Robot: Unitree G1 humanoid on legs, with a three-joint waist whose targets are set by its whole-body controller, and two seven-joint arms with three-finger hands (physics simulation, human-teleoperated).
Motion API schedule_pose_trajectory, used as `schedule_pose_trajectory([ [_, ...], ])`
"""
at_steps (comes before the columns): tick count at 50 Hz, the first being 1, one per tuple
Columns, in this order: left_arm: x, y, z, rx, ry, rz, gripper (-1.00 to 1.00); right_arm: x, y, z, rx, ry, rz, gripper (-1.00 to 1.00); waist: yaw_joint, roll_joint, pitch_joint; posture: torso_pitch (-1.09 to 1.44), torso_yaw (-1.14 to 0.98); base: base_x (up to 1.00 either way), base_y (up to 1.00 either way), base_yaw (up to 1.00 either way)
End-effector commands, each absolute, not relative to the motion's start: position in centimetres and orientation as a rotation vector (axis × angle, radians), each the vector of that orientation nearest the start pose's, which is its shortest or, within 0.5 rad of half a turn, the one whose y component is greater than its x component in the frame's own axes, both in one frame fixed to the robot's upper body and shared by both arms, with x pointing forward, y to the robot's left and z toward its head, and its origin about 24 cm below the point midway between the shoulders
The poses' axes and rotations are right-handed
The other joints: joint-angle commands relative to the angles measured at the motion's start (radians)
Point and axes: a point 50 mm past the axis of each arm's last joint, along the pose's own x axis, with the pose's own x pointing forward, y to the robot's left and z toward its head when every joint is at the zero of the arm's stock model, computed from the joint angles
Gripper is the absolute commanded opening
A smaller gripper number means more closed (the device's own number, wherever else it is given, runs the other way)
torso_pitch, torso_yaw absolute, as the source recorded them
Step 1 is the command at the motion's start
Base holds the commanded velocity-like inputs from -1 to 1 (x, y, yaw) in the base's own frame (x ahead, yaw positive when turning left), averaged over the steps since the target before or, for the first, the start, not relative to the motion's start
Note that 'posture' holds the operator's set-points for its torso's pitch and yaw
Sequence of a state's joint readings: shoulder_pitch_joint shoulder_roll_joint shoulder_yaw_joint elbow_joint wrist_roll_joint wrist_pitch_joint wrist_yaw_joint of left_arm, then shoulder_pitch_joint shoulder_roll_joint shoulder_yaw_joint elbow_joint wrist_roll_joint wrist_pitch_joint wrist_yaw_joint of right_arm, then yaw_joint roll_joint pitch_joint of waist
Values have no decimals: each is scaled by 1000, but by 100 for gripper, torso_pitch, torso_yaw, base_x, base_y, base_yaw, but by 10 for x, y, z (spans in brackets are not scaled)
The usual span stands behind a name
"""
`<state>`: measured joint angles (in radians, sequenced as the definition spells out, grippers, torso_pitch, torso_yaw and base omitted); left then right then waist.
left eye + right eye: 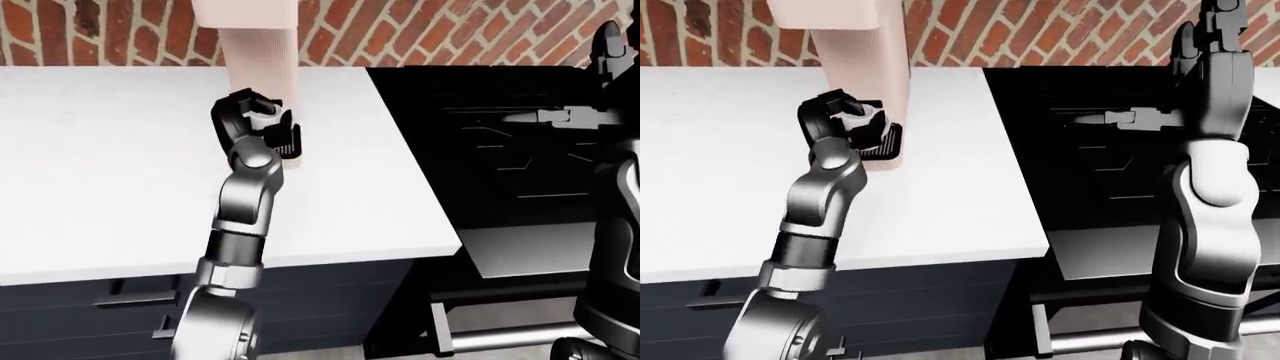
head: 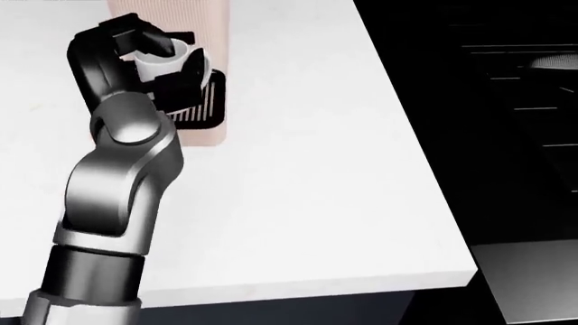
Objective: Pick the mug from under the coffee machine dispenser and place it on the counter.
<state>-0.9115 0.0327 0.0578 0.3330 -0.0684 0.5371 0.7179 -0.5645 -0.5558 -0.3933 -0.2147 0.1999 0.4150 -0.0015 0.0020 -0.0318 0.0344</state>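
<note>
A white mug [image 2: 160,66] stands on the black drip tray [image 2: 206,108] of the pale pink coffee machine [image 1: 868,67], under its dispenser. My left hand [image 2: 168,53] reaches in from the lower left and its black fingers [image 2: 192,73] close round the mug, which still looks seated on the tray. The hand hides most of the mug. My right hand [image 1: 1214,26] is raised at the right of the right-eye view, over the black stove, with its fingers upright, apart and empty.
The white counter [image 2: 298,203] spreads left and right of the machine. A black stove [image 1: 500,142] adjoins the counter's right edge, with an oven handle [image 1: 510,337] below. A brick wall [image 1: 400,30] runs along the top. Dark drawers [image 1: 120,300] sit under the counter.
</note>
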Motion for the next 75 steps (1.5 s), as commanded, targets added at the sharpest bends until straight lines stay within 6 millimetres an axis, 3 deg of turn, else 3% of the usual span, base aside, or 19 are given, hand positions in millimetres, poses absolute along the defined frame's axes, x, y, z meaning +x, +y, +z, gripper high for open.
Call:
schedule_pose_trajectory([
  [1,371,121,229,-4,-117,512,-100,278,-276,291,-238,-580,-292,100,0,-5,-29,0,0,0,0,0],
  [13,356,136,234,21,-136,519,-100,278,-275,290,-240,-580,-291,100,1,-2,-25,0,0,0,0,0],
  [22,344,157,221,39,-84,459,-100,279,-274,291,-240,-581,-289,100,0,3,-24,0,0,0,0,0],
  [28,339,158,227,-57,-131,312,-100,278,-274,292,-240,-581,-289,100,3,4,-23,0,0,0,0,0],
  [44,316,193,253,27,-220,255,-100,278,-274,294,-238,-581,-287,100,3,13,-19,0,0,0,0,0],
  [56,297,186,253,-14,-194,86,-100,279,-274,294,-237,-582,-288,100,5,15,-17,0,0,0,0,0],
  [75,273,200,247,36,-187,66,-100,279,-273,294,-237,-580,-287,100,3,20,-13,0,0,0,0,0],
])
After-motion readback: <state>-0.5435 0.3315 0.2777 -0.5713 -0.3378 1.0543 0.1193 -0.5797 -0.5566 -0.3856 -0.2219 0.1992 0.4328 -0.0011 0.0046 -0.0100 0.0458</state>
